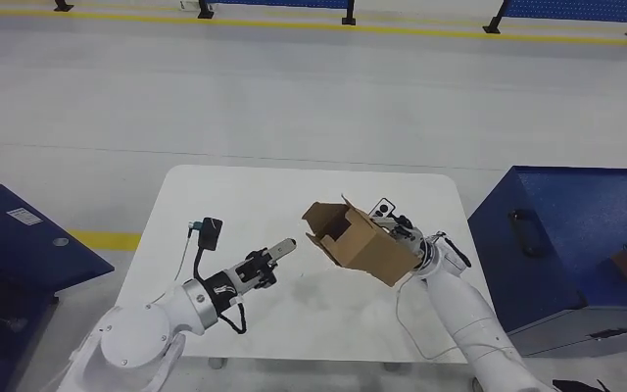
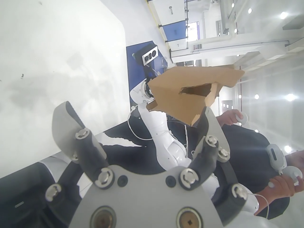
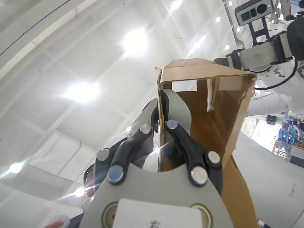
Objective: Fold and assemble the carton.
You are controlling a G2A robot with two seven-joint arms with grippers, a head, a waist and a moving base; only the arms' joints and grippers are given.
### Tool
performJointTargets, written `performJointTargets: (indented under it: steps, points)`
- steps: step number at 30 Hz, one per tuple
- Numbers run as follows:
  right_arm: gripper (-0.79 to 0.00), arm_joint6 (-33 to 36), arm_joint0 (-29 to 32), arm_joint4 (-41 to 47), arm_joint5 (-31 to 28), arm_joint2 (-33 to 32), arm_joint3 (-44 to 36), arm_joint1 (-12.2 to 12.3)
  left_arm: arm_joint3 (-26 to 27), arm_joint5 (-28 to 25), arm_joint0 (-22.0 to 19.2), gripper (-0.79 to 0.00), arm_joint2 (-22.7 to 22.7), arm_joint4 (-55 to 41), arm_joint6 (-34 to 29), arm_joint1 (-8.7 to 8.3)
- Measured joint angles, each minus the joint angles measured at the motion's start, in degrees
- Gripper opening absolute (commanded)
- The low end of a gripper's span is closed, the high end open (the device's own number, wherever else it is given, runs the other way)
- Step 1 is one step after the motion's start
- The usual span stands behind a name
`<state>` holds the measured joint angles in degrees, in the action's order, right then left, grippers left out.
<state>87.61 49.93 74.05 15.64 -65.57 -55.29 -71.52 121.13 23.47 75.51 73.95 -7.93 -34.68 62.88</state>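
The right gripper (image 3: pixel 161 100) is clamped shut on one side wall of a brown corrugated carton (image 3: pixel 213 110), one finger inside the box and one outside, pinching the wall close to its open rim. The left gripper (image 2: pixel 137 117) has its jaws spread wide and holds nothing. It hangs over the white table (image 1: pixel 245 206), near the carton but apart from it, and points toward it.

From above, the carton (image 1: pixel 358 240) is held tilted in the air over the right half of the table. It has been opened into a rough tube, and its end flaps are loose and not yet folded in.

The carton looks light, and one gripper seems enough to carry it. Its panels are probably stiff, while the scored creases should bend easily. The cut edges look ragged and could crush or tear under a hard squeeze. A good hold is likely the flat of a wall near a corner. The free gripper would best press a loose flap near its crease.
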Motion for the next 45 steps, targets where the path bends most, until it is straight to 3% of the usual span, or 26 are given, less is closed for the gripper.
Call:
performJointTargets:
  steps: [14, 30, 40, 45]
  points:
    - [-0.785, 0.3, 0.2, -5.0, -3.3, 1.3, -1.2, -0.4, -0.8, 0.4, -3.0, 0.0, -4.3, 2.2, -2.4, 0.16]
    - [-0.785, -0.3, 0.3, -14.7, -11.5, -0.9, -3.4, 0.6, -3.8, 6.9, -6.0, 0.0, -7.1, 3.4, -4.1, 0.27]
    - [-0.785, -5.0, 0.2, -22.1, -21.5, -3.4, -4.2, 1.4, -3.6, 6.8, -5.7, 0.0, -5.5, 0.4, -2.6, 0.33]
    - [-0.785, -7.0, 0.6, -24.8, -25.7, -3.6, -4.6, 1.5, -1.5, 2.8, -3.2, 0.0, -3.0, -4.4, 0.2, 0.47]
